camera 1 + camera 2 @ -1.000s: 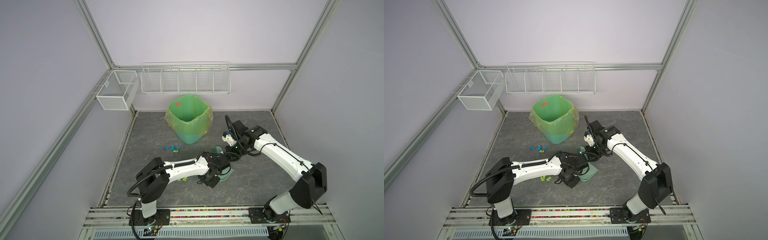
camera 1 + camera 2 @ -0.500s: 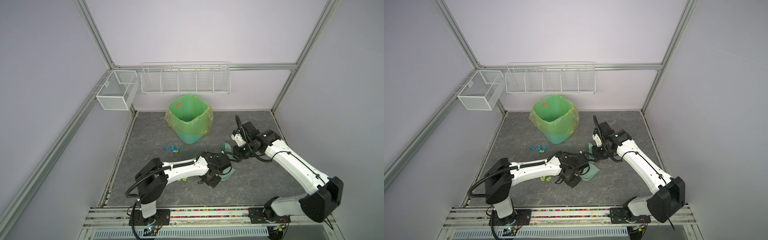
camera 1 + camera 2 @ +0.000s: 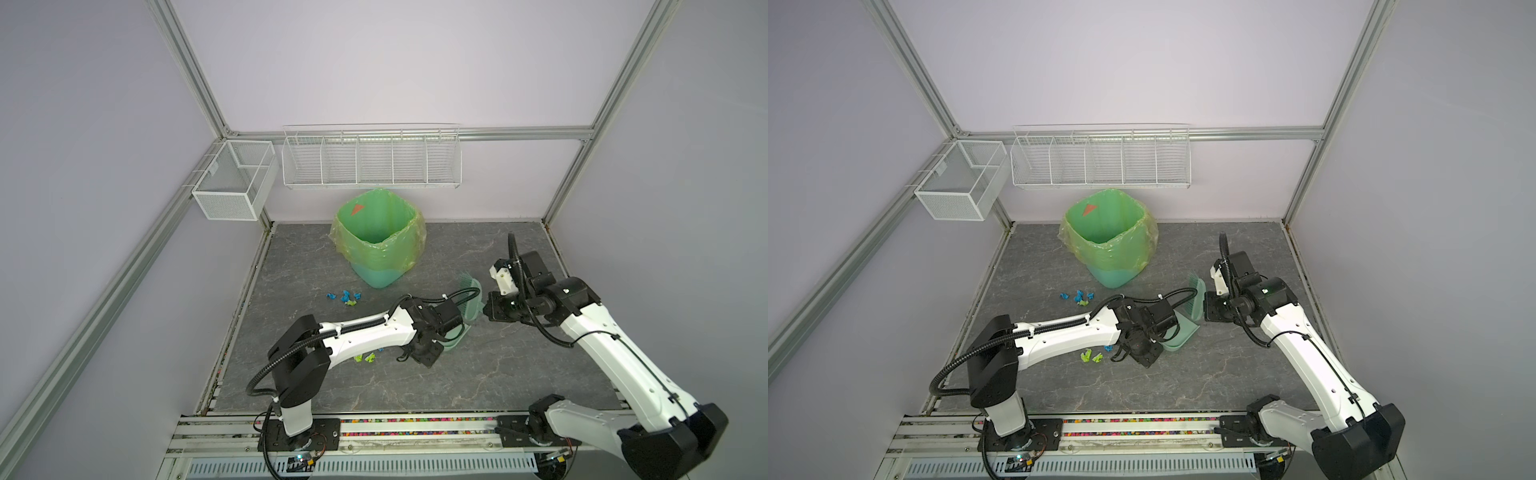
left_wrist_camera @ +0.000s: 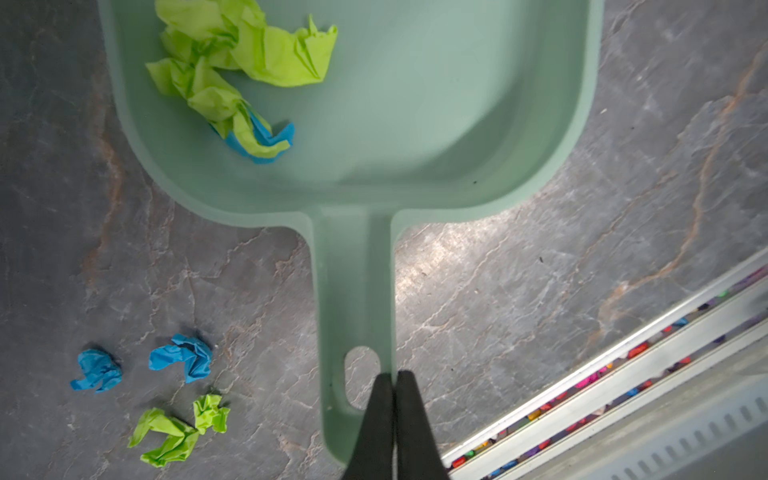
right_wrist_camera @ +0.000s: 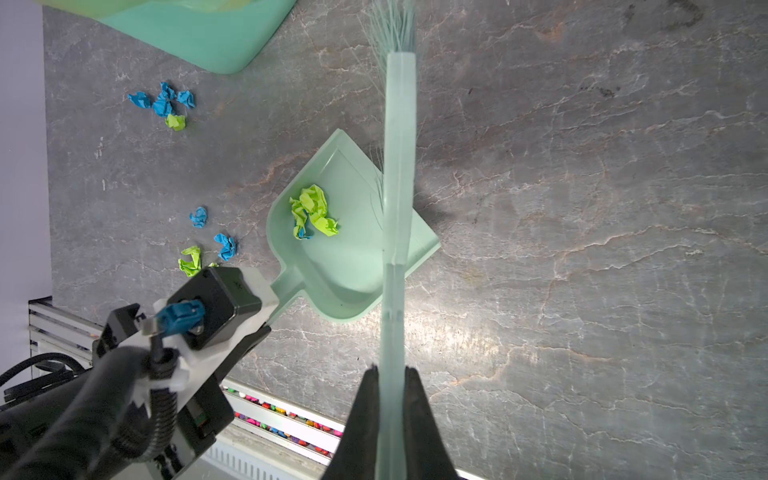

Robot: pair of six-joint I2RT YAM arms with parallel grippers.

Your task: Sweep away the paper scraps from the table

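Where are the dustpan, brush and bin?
dustpan (image 4: pixel 415 104): left wrist view, bare floor of the pan.
brush (image 5: pixel 399 124): right wrist view, back of the head.
bin (image 3: pixel 376 276): in a top view, bare wall below the liner.

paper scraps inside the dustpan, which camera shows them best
Left wrist view: the paper scraps lie close up in the dustpan, lime-green with some blue. The right wrist view shows them smaller. In both top views the left arm hides them.
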